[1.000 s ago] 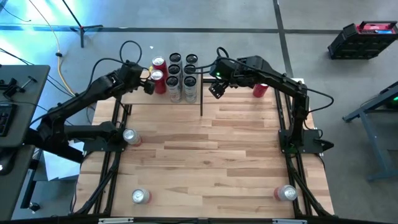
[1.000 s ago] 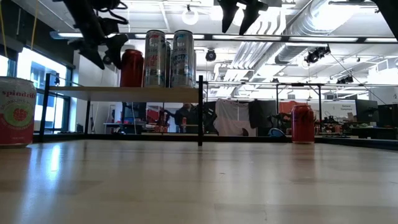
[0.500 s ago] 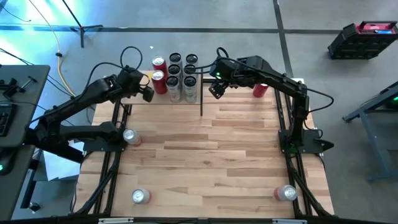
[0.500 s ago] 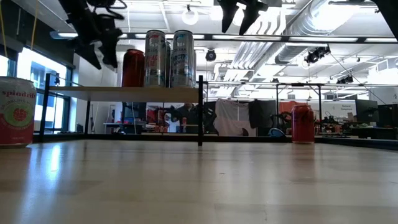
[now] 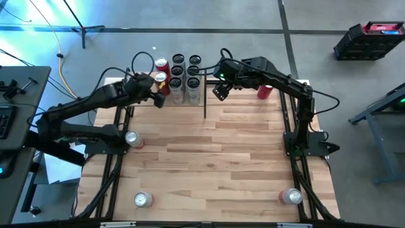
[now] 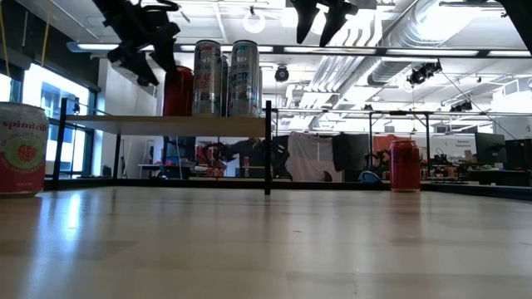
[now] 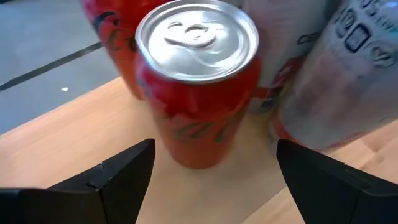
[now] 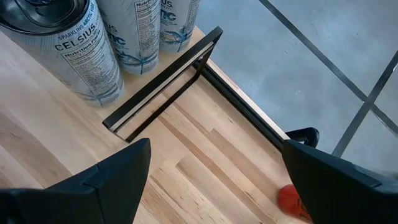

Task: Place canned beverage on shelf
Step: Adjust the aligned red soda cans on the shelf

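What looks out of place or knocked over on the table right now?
Nothing stands out. The cans on the shelf stand upright, and so do the loose cans on the table. No spills or dents show.

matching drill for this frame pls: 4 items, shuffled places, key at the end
Items:
1. left gripper
2. right gripper
3. red can on the table's far right
4. Spindrift can

Places:
A. stands on the tabletop, by the left edge of the low view
B. open, at the red cans on the shelf
C. open, above the shelf's right end, beside the tall white cans
D. stands on the tabletop, behind the right arm

Pairs: 1-B, 2-C, 3-D, 4-A
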`<move>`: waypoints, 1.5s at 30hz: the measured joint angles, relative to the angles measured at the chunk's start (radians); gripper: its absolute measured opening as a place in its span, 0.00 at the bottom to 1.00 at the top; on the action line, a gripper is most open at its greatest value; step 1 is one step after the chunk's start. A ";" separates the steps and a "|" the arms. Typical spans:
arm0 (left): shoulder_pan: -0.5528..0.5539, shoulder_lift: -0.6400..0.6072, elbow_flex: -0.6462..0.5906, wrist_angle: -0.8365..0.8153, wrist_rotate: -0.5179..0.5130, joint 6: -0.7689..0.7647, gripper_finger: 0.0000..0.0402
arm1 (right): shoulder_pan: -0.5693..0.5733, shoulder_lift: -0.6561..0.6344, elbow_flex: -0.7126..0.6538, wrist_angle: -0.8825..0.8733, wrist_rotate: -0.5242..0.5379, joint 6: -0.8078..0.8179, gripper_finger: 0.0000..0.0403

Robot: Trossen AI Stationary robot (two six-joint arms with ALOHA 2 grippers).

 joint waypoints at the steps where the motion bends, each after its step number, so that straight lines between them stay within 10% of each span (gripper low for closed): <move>1: -0.004 0.006 0.000 0.007 0.000 -0.009 0.81 | 0.000 0.000 0.000 0.000 0.000 0.000 0.87; 29: -0.001 -0.023 0.065 0.149 -0.156 -0.047 0.81 | 0.011 0.000 0.000 0.004 -0.031 0.011 0.87; 45: 0.162 0.019 0.064 0.150 -0.043 -0.074 0.81 | 0.013 0.000 0.000 0.011 -0.051 0.049 0.87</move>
